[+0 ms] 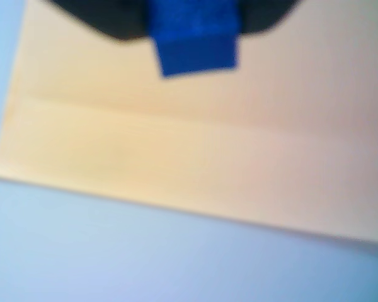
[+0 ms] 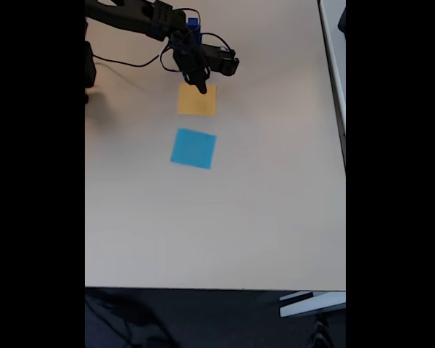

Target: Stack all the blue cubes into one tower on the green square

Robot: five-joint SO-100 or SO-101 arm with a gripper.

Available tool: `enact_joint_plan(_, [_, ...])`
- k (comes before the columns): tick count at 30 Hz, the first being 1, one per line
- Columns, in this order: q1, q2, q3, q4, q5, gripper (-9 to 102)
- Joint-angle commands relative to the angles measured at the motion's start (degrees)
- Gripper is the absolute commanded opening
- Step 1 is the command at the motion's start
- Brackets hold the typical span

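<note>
A blue cube [image 1: 195,38] appears, through the blurred wrist view, to be held in the gripper [image 2: 201,85] above the orange square [image 2: 197,99]. Were it released here, it would be set on the wrong sheet.

Black arm [image 2: 141,18], seemingly dark trailing cable [image 2: 130,62]
</note>
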Motion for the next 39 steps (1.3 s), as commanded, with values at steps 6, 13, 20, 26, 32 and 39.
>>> enact_joint_plan(6, [-1.5, 9.7, -6.2, 7.8, 4.2, 0])
enact_joint_plan(13, [-4.3, 10.6, -18.3, 20.7, 8.3, 0])
enact_joint_plan(20, [-7.6, 5.4, -38.2, 33.1, 13.3, 0])
enact_joint_plan(26, [-11.3, 1.9, -45.9, 37.7, 19.3, 0])
enact_joint_plan(32, [-15.5, -0.8, -48.3, 38.5, 25.8, 0])
enact_joint_plan(39, [-18.5, -2.9, -50.0, 38.8, 29.6, 0])
